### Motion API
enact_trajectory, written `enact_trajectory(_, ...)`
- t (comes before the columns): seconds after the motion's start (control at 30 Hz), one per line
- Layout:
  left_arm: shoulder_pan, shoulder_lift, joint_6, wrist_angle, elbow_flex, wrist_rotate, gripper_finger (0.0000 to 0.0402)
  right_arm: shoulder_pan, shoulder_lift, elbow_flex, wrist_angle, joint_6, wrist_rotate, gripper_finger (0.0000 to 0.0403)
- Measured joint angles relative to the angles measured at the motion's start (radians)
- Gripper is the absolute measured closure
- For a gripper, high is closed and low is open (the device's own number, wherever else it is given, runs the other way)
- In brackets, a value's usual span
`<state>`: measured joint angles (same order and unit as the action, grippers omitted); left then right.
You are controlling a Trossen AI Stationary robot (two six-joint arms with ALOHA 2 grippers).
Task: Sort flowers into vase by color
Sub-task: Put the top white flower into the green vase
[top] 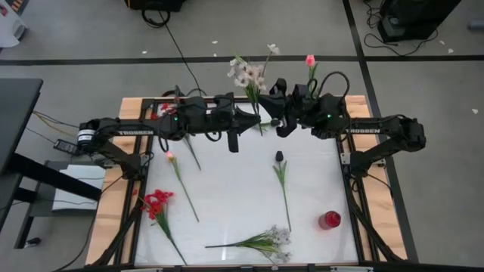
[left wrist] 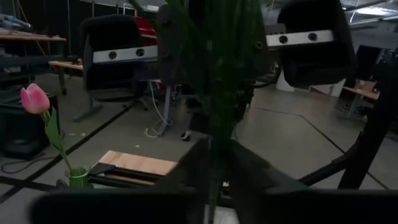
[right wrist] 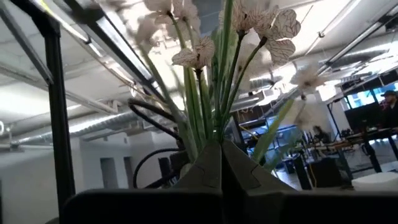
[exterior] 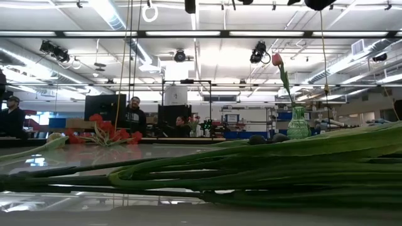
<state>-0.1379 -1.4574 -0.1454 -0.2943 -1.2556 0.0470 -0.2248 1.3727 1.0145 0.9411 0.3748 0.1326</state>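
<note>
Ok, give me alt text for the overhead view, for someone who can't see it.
Two dark robot arms meet at the white table's far edge, the right gripper and the left gripper both at a white flower spray. A red flower cluster, a pink tulip bud, a dark bud and another white spray lie on the table.

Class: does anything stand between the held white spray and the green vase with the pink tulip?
No separate object shows. The left end effector grips the white spray; only the right arm's wrist lies between it and the green vase.
</note>
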Motion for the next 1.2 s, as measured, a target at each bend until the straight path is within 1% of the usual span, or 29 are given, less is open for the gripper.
enact_trajectory(0.03,0.0,0.0,0.007,0.0,0.0,0.0,0.038,-0.005,0.0,0.0,0.0,0.027,0.0,0.0396)
enact_trajectory(0.07,0.0,0.0,0.007,-0.001,0.0,0.0,0.0386,-0.01,-0.001,0.0,-0.006,0.059,0.0,0.039)
enact_trajectory(0.13,-0.002,0.004,0.007,0.012,0.0,0.0,0.0388,-0.025,-0.003,0.001,-0.036,0.104,0.008,0.0372)
enact_trajectory(0.2,-0.006,0.011,0.003,0.037,0.0,0.0,0.039,-0.047,-0.017,0.001,-0.105,0.128,0.033,0.0348)
enact_trajectory(0.33,-0.012,0.048,-0.009,0.146,0.001,0.001,0.0395,-0.09,-0.068,0.001,-0.26,0.114,0.106,0.0294)
enact_trajectory(0.43,-0.015,0.082,-0.02,0.233,0.001,0.001,0.0395,-0.127,-0.124,0.001,-0.409,0.104,0.171,0.0257)
enact_trajectory(0.53,-0.018,0.106,-0.032,0.269,0.001,0.0,0.0395,-0.156,-0.168,0.001,-0.569,0.074,0.233,0.0226)
enact_trajectory(0.63,-0.019,0.108,-0.036,0.277,0.0,0.0,0.0395,-0.152,-0.182,0.0,-0.646,0.036,0.281,0.0204)
enact_trajectory(0.83,-0.036,0.071,-0.077,0.287,0.0,0.02,0.0395,-0.122,-0.143,0.0,-0.613,0.013,0.284,0.0181)
enact_trajectory(1.0,-0.035,0.066,-0.08,0.29,0.0,0.034,0.0395,-0.118,-0.121,0.0,-0.612,0.006,0.284,0.0179)
enact_trajectory(1.07,-0.035,0.063,-0.081,0.308,0.0,0.057,0.0395,-0.117,-0.121,0.0,-0.612,0.004,0.28,0.0181)
enact_trajectory(1.2,-0.032,0.062,-0.082,0.345,0.0,0.063,0.0395,-0.117,-0.121,0.0,-0.608,-0.004,0.287,0.0185)
